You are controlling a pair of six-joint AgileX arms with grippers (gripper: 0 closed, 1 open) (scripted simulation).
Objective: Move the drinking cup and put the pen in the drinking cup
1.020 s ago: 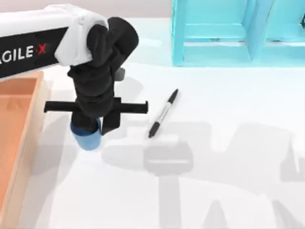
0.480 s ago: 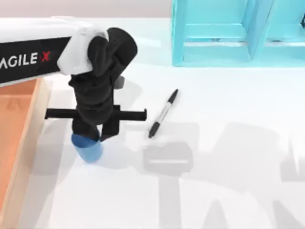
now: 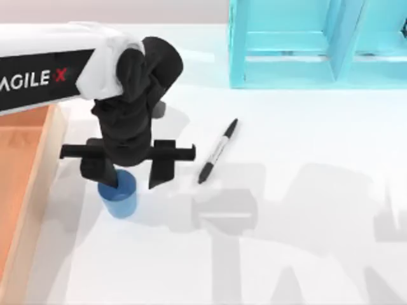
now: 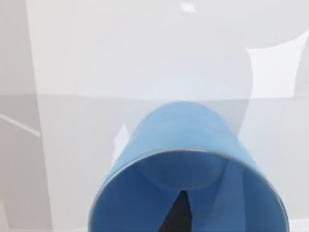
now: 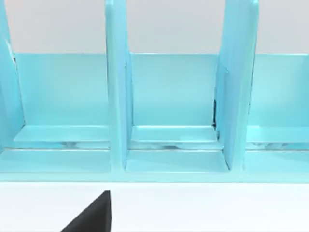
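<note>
Counter (image 3: 305, 241): white, carrying a large turquoise shelf unit (image 3: 318, 44) at the far edge, well apart from the left hand, and an orange wooden tray (image 3: 25, 190) close on the hand's outer side. Left arm: reaching in over the counter, its hand (image 3: 127, 170) pointing down above the drinking cup (image 3: 119, 197). Change noted: half a second ago the fingers sat closed around the cup's rim; now they stand spread apart, one on each side, and the cup stands upright on the counter on its own, directly beneath the hand. Judgement: the cup has been released in its new spot, so the moving step looks complete. Left wrist view looks down into the cup's open mouth, which is empty. Pen (image 3: 217, 151): lying flat on the counter beside the hand, toward the shelf side, untouched and apart from the cup; fetching it appears to be next. Right arm: parked, facing the shelf unit.
</note>
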